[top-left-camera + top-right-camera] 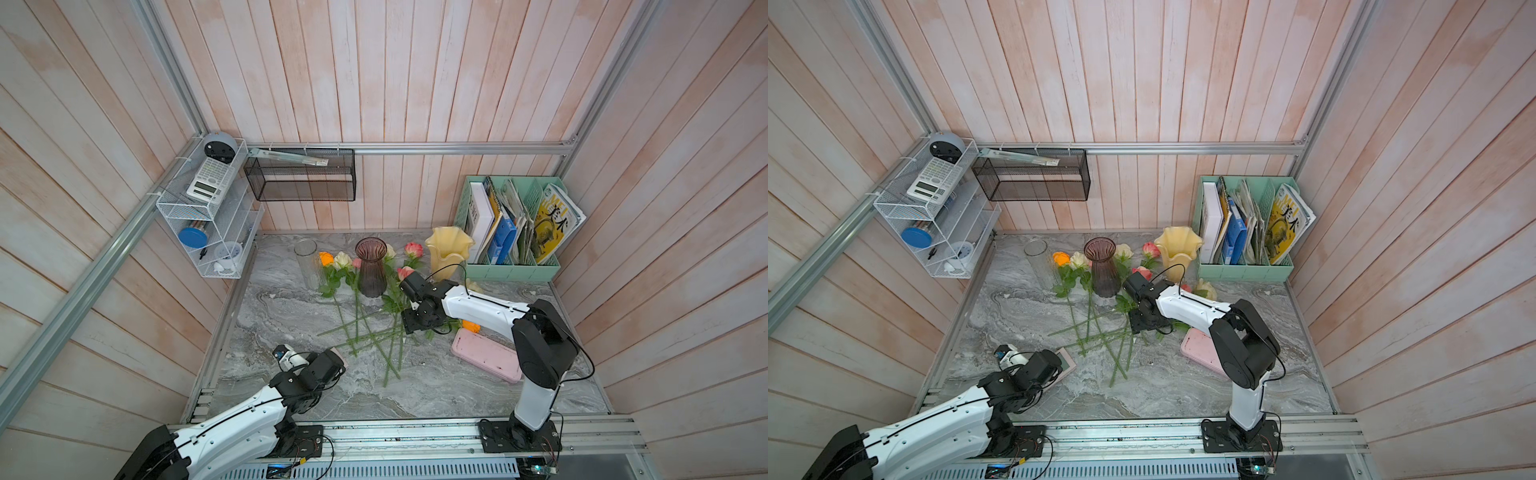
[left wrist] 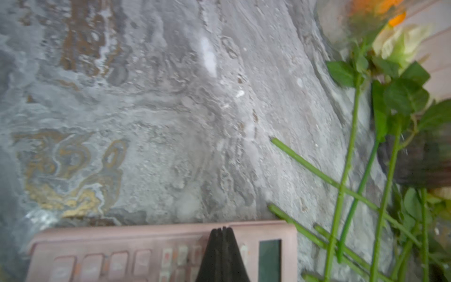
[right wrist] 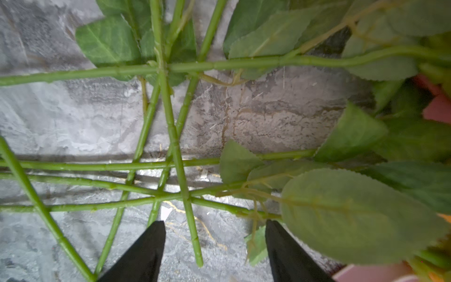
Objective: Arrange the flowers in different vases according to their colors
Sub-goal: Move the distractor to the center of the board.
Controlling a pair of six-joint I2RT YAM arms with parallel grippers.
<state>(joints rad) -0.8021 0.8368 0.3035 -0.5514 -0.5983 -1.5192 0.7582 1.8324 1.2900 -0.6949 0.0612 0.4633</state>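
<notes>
Lying flat, flowers (image 1: 356, 316), blooms twd wall (image 1: 374, 83), R gripper (image 3: 213, 222) agape empty, L gripper (image 2: 222, 228) closed

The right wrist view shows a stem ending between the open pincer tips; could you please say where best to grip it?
Grip the stem on its bare stretch near the cut end, coming down from above with the right pincer straddling it: it lies flat, seems to cross over the other stems, and carries no leaves there.
</notes>
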